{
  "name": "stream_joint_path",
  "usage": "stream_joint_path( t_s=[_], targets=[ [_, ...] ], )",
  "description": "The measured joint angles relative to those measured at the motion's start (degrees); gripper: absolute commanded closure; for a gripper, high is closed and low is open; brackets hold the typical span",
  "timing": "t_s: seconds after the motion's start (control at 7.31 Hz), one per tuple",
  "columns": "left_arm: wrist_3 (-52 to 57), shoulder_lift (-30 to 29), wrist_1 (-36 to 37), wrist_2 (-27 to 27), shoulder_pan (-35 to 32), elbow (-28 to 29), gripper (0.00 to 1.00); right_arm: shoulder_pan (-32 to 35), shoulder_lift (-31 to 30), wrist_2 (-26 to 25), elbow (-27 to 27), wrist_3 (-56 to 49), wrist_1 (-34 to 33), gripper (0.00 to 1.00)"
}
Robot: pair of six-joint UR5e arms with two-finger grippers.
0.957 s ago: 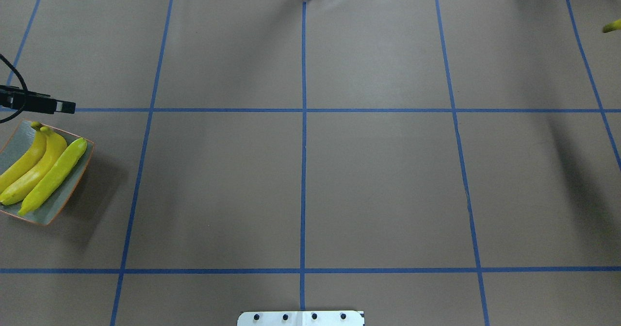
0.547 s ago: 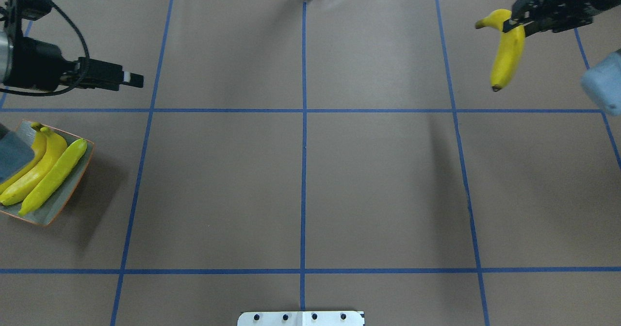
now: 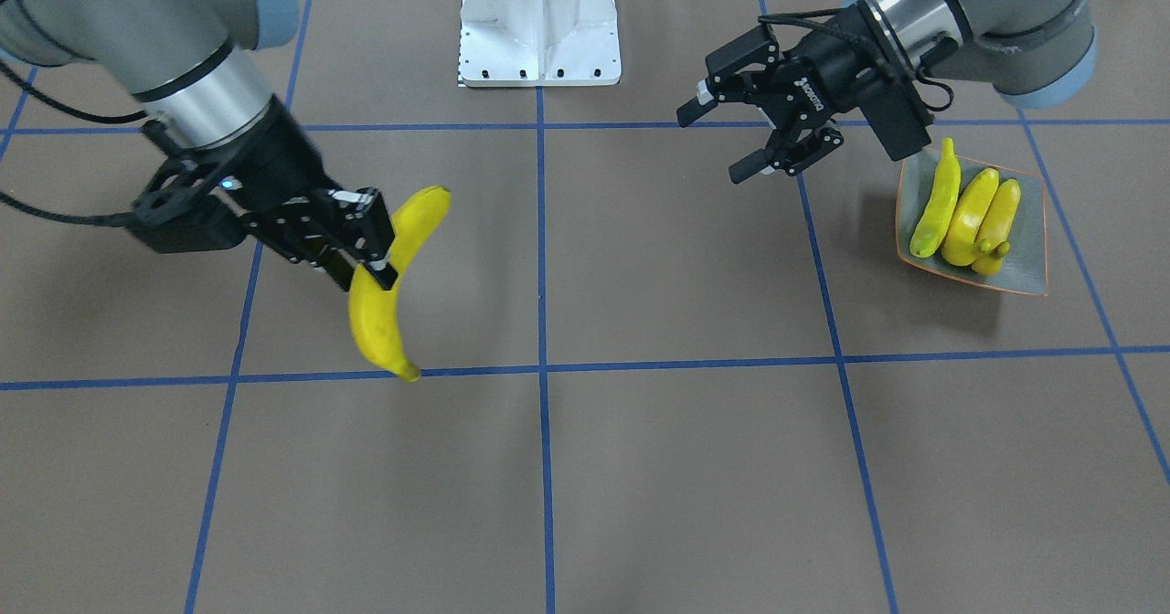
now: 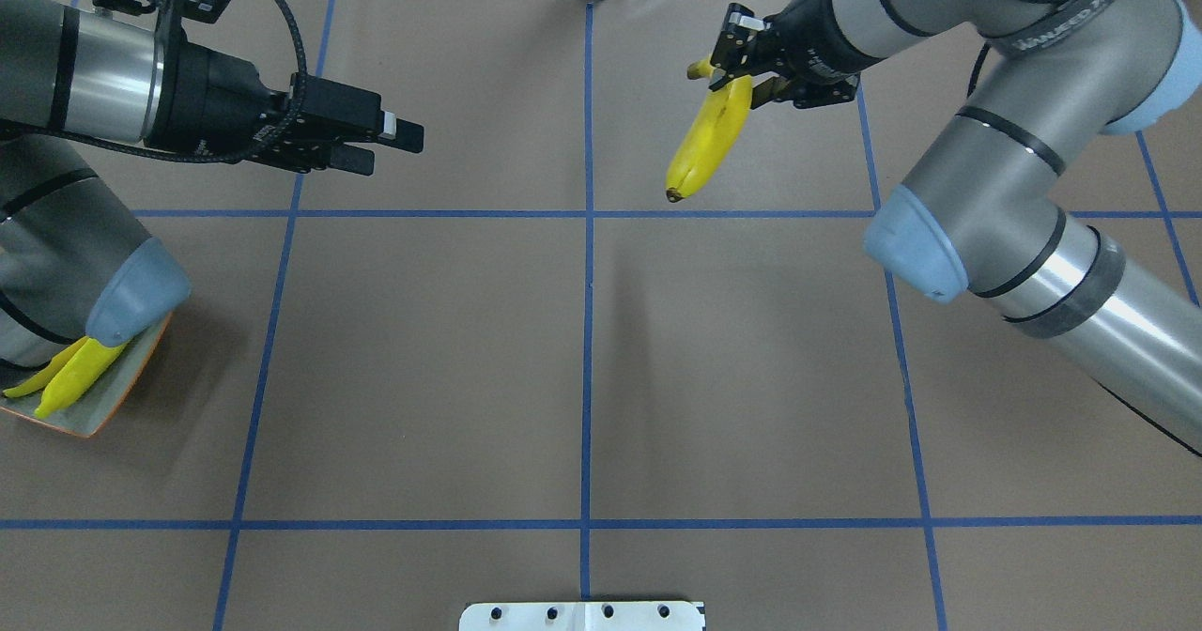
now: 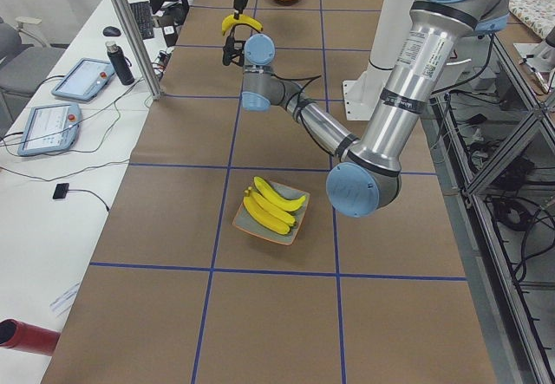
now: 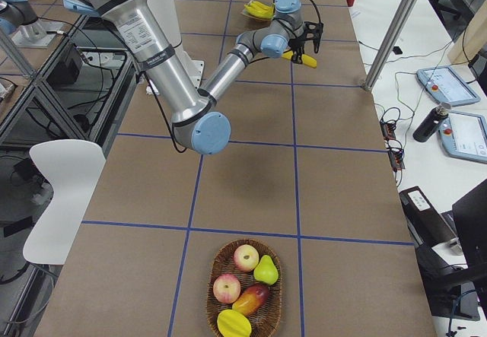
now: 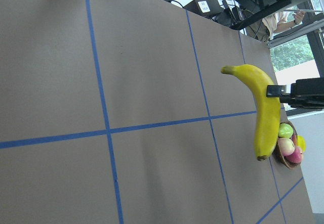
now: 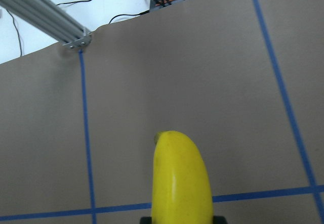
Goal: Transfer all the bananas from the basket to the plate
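Saw one bright yellow banana hanging tilted, tip down, above the tabletop left of centre, clamped toward its stem in the right end effector. Found three more bananas side by side on the square grey-green, orange-rimmed plate, at the right edge.

Banana in right fingers; left fingers apart, empty.

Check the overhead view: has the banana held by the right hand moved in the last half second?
Yes. The banana in the right hand has crossed a blue tape line leftward in this view and now hangs near the centre line.
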Motion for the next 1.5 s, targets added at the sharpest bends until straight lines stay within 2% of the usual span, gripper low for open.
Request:
stream_joint_path(
  t_s=[0.68,1.37,1.5],
  targets=[
    [-0.12,-1.69,0.00,0.10,2.23,-0.01,0.00,-11.02,7.71,-9.90,0.81,9.91,0.11,1.00],
    [0.38,-1.92,-1.27,0.08,5.26,-0.02,0.01,-12.49,10.32,-11.70,0.83,12.03,0.15,1.00],
    [0.39,-1.91,-1.88,0.09,6.09,-0.03,0.30,-12.53,10.38,-12.11,0.84,12.04,0.25,1.00]
  ],
)
